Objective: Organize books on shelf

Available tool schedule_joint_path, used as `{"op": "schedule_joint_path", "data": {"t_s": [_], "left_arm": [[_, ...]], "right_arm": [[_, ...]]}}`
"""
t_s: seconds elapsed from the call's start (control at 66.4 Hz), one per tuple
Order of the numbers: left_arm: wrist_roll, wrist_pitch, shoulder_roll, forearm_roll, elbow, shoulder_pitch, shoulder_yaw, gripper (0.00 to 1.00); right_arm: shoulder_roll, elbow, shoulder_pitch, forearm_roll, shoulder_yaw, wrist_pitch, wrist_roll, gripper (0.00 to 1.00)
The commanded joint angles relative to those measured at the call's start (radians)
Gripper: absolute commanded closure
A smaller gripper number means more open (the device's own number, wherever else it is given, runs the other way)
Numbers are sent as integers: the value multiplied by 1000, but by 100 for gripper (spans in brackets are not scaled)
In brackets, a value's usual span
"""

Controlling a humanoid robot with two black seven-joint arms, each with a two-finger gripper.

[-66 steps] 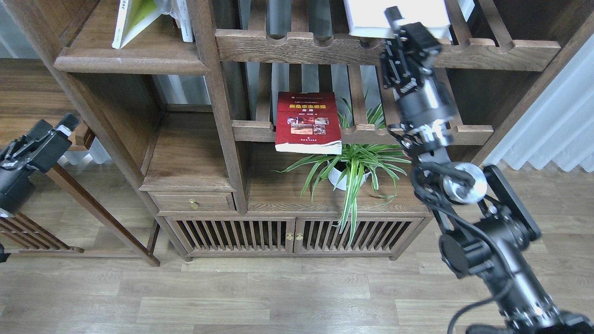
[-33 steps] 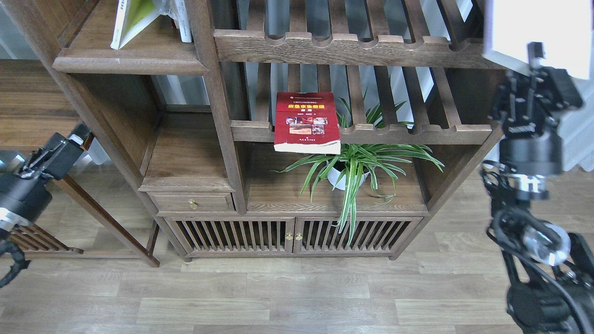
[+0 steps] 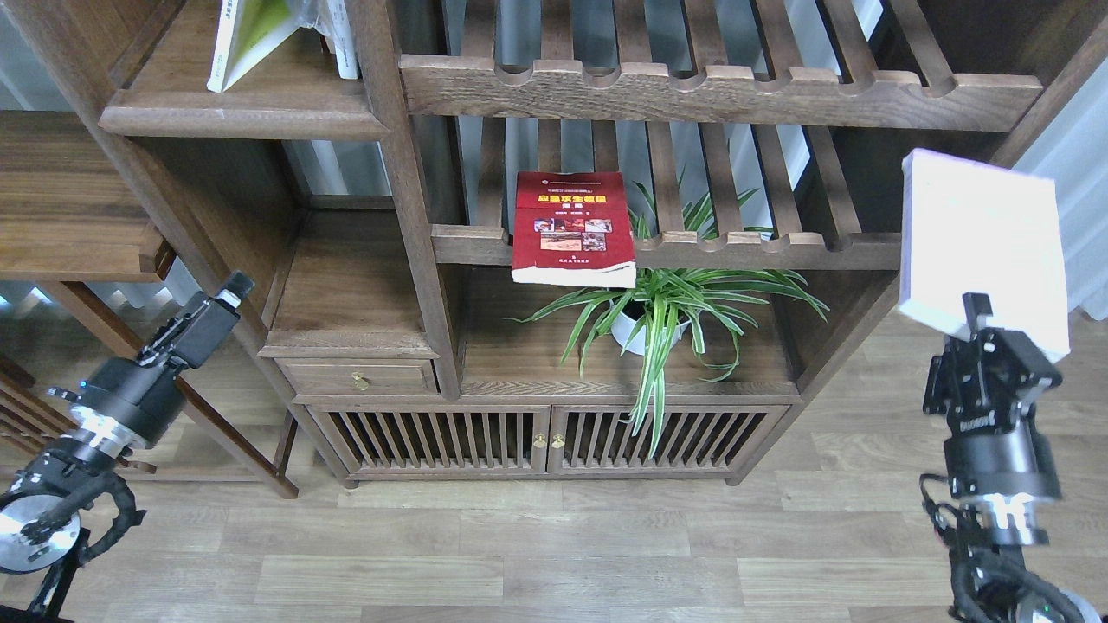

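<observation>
Pale book clamped upright in right gripper beside the shelving, red book on slats, left gripper low, grip unclear.

Three books, one plant

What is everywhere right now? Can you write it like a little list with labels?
white book: held up by the right gripper, at the right, clear of the shelves
red book: lying flat on the lower slatted shelf, front edge sticking out over the plant
green book: leaning on the plank shelf, top left
plant: in a white pot under the red book
left gripper: low at the left, holding nothing
</observation>
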Motion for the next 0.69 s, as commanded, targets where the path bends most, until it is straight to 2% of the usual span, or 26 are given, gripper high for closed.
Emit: {"op": "schedule_joint_path", "data": {"t_s": [0.0,0.422,0.527,0.678], "left_arm": [[-2,0,-24,-56,6,8,31,0],[-12,0,-49,-177,72,36,138,0],[-13,0,-106,-240,72,82,171,0],[-10,0,-187,-306,88,131,189,0]], "right_arm": [[0,-9,-37,-1,-30,0,-40,98],[-6,-38,-65,-15,-208,0,-53,97],[-6,-63,-65,-33,-274,0,-70,97],[-5,-91,-55,-67,-357,0,-72,97]]}}
